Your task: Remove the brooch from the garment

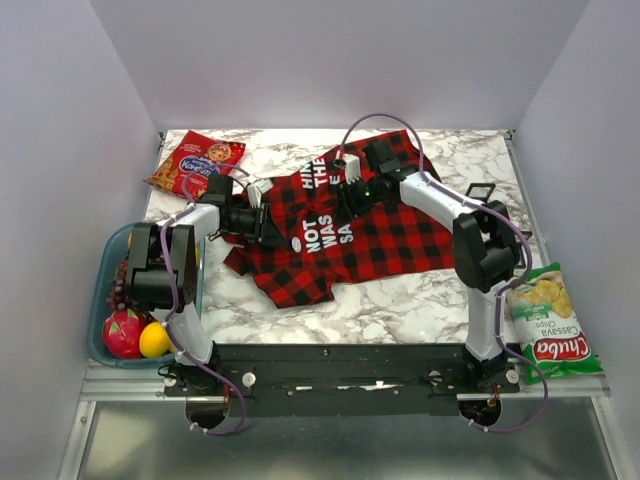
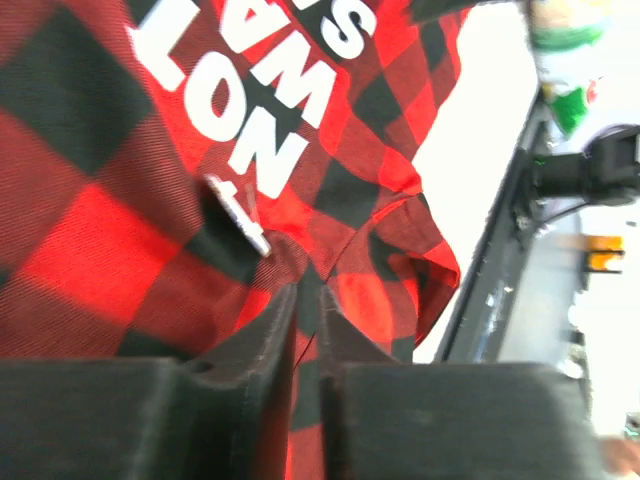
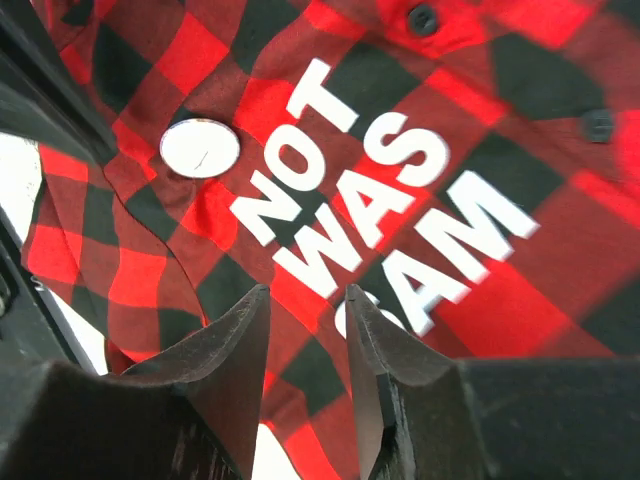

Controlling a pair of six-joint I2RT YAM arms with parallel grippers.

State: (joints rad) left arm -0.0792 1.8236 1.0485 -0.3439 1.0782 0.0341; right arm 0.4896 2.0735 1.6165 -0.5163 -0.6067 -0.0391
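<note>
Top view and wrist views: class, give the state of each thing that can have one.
Shirt: spread on the table, rumpled.
Brooch: on the shirt, not removed.
Left gripper: almost shut, grip unclear.
Right gripper: open, empty.

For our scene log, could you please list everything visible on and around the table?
shirt: one, red-and-black check with white letters, table centre
brooch: one, silvery-white, on shirt beside "NOT"
snack packet: one, red, far-left corner
chips bag: one, green and white, near-right edge
bin: one, blue-green, left edge
pink fruit: one, pink, in bin
yellow fruit: one, yellow, in bin beside the pink one
table: one, white marble
left gripper: one, black, over shirt's left side, jaws a narrow gap apart
right gripper: one, black, over the lettering, jaws open
</note>
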